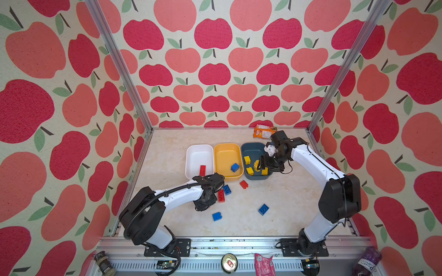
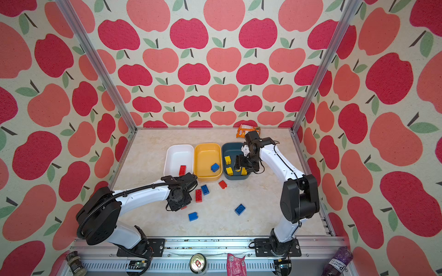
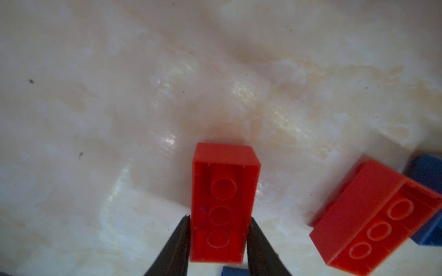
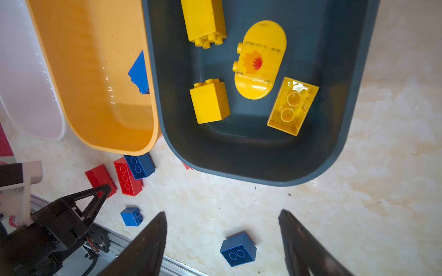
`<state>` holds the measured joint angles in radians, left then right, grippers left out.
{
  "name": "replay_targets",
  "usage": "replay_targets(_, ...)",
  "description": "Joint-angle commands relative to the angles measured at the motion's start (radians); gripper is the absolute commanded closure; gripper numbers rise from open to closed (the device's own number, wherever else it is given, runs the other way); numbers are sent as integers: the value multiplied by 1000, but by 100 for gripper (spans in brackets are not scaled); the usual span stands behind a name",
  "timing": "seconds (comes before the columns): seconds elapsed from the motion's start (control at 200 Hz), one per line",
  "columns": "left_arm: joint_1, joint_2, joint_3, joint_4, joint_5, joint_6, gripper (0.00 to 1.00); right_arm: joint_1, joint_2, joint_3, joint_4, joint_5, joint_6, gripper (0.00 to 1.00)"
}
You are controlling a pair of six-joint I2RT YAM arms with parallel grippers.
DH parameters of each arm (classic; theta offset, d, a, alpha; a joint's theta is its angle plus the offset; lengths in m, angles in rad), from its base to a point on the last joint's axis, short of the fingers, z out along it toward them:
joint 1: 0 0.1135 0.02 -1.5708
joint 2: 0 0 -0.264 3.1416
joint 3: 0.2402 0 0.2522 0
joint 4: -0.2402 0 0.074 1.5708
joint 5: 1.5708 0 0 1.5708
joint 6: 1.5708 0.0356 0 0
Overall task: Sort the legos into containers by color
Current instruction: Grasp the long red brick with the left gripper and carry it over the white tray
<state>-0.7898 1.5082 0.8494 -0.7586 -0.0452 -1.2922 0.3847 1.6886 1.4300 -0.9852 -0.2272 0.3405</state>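
Pinching a red brick (image 3: 224, 191) with my left gripper (image 3: 218, 218) for the white tub (image 1: 198, 156), I hold my right gripper (image 4: 222, 212) open.

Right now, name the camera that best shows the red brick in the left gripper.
Left wrist view: the red brick fills the middle, hollow side up, the left gripper pinching its sides. The right wrist view shows it small, partly behind that gripper. In both top views the left arm nearly hides it.

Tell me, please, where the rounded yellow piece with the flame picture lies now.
The rounded yellow piece lies inside the dark blue-grey tub, the rightmost tub in both top views, between a square yellow brick and an upturned yellow brick.
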Motion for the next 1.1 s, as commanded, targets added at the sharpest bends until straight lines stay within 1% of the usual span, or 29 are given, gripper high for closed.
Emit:
replay_targets(0.0,1,-5,-5,-21,-27,-19,68,-6,-40,-16,-4,-7,-2,23)
replay_targets(0.11,1,-14,6,-35,-30,-12,75,-7,-45,-23,-3,-10,1,23)
replay_targets(0.205,1,-33,20,-56,-36,-5,78,-9,-52,-32,2,-12,5,23)
replay_targets(0.375,-2,-95,60,-117,-70,7,81,-11,-68,-55,11,-24,17,21)
replay_targets(0.425,0,-119,77,-140,-84,12,82,-12,-73,-61,14,-27,23,18)
replay_targets(0.585,14,-182,141,-188,-122,64,84,-12,-90,-81,25,-31,36,14)
replay_targets(0.7,55,-212,188,-185,-117,145,84,-13,-102,-89,29,-32,45,12)
replay_targets(0.845,150,-221,249,-146,-72,280,84,-12,-124,-105,36,-29,60,10)
replay_targets(0.97,242,-176,312,-124,-24,414,85,-12,-153,-130,41,-27,77,9)
replay_targets(1.096,310,-99,389,-115,17,542,85,-12,-190,-163,46,-24,96,9)
